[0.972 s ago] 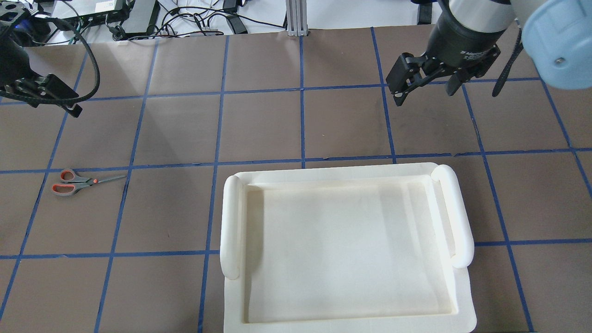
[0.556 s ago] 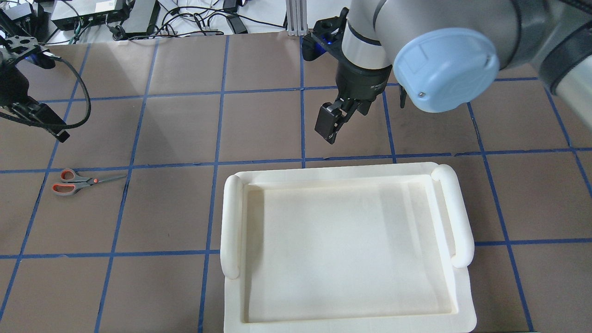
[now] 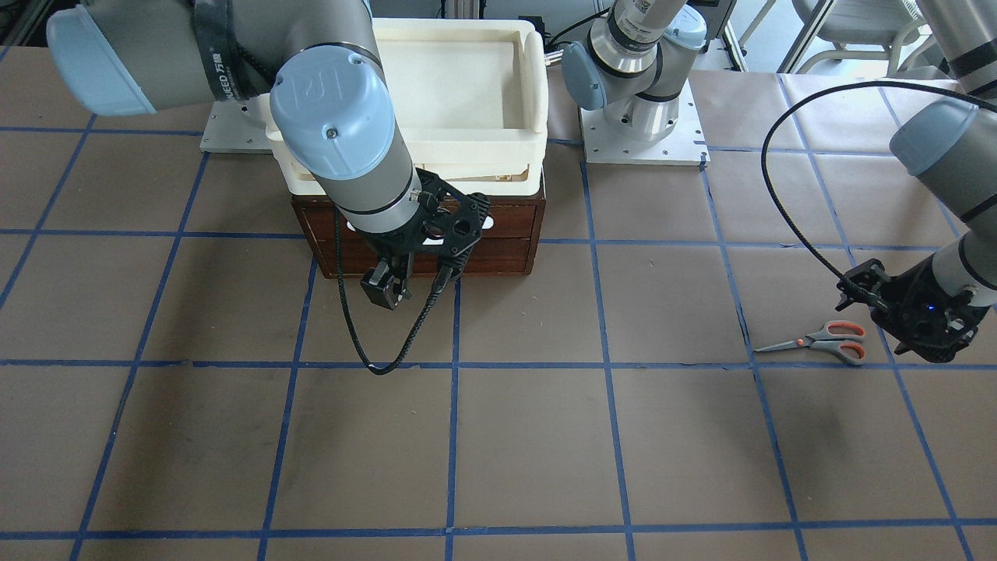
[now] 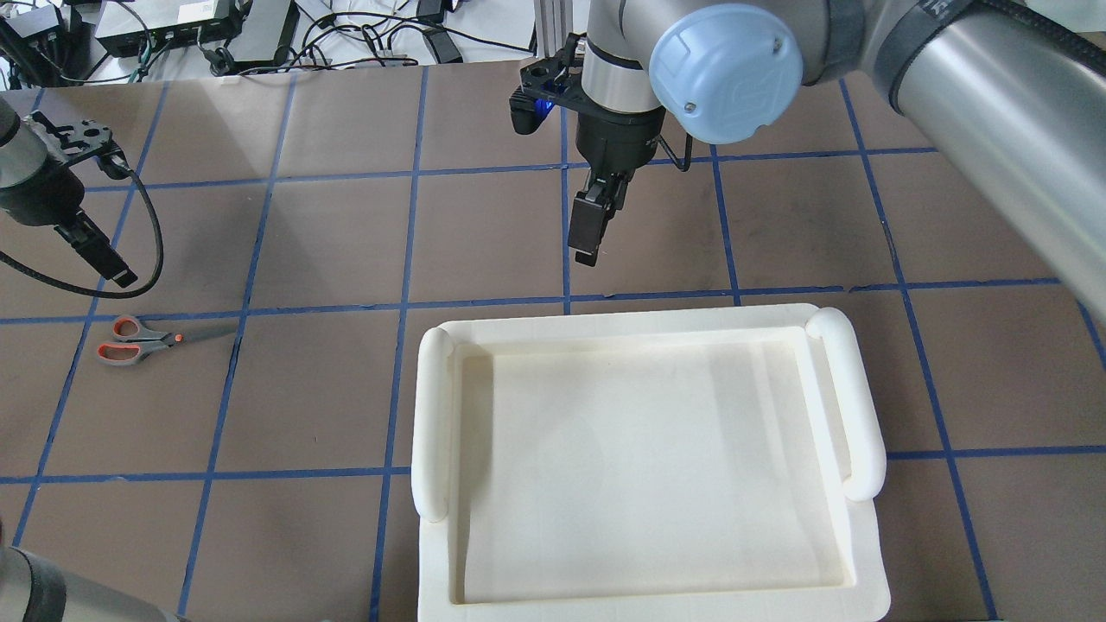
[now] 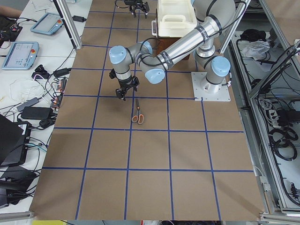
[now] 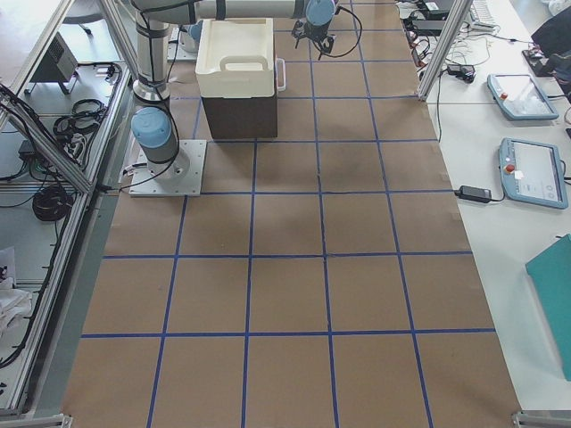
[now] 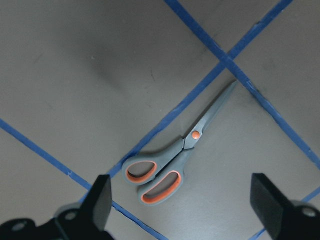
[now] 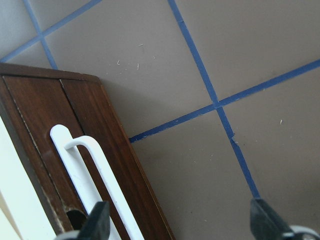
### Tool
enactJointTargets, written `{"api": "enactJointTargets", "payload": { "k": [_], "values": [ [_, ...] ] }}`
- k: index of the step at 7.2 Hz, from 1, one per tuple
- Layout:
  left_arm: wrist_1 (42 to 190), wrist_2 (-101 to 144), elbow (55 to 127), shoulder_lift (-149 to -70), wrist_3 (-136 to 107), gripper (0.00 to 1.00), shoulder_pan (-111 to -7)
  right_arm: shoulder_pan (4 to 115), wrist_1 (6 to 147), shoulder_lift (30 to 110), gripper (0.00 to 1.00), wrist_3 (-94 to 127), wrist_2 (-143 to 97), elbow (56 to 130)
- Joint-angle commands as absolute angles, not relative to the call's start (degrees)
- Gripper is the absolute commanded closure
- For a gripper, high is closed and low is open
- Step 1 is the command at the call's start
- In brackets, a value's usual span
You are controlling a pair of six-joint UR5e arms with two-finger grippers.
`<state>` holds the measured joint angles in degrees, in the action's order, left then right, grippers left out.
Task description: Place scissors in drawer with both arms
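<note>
I get bright, even light from above; shadows on the table [image 4: 484,233] are soft and faint. The cream tray [image 4: 436,406] comes through nearly washed out in the overhead view. My left wrist view is dimmer and greyer: the scissors [image 7: 172,162] sharp, the left gripper [image 7: 182,200] blurred at the bottom.

We see matt brown paper covering the table [image 4: 484,233], a smooth dark wood drawer [image 8: 45,110] with a glossy white plastic handle [image 8: 75,167], and scissors [image 7: 182,150] with dull metal blades.
</note>
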<state>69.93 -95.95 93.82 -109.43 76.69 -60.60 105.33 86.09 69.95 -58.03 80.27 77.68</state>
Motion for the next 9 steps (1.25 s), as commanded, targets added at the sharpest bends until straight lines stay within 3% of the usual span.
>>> {"api": "enactJointTargets", "payload": {
  "k": [1, 2, 6, 8, 9],
  "values": [
    [64.5, -92.0, 94.2, -112.8, 88.3, 0.04, -60.4, 104.6, 79.2, 67.9, 0.02, -73.7, 80.2, 76.6],
    [63.9, -92.1, 95.1, -113.5, 90.9, 0.06, -59.0, 104.6, 78.4, 67.2, 0.03, -80.1, 80.2, 76.9],
    [59.0, -91.8, 100.7, -115.4, 102.6, 0.0, -55.8, 105.6, 78.4, 66.3, 0.15, -82.6, 80.9, 80.5],
    [52.8, -91.8, 104.0, -115.4, 106.4, 0.0, -55.8, 105.6, 78.5, 66.2, 0.29, -81.8, 80.8, 80.6],
    [52.6, -91.7, 104.8, -115.5, 106.4, 0.0, -55.8, 105.6, 78.5, 66.1, 0.3, -81.7, 80.5, 80.7]
  ]
}}
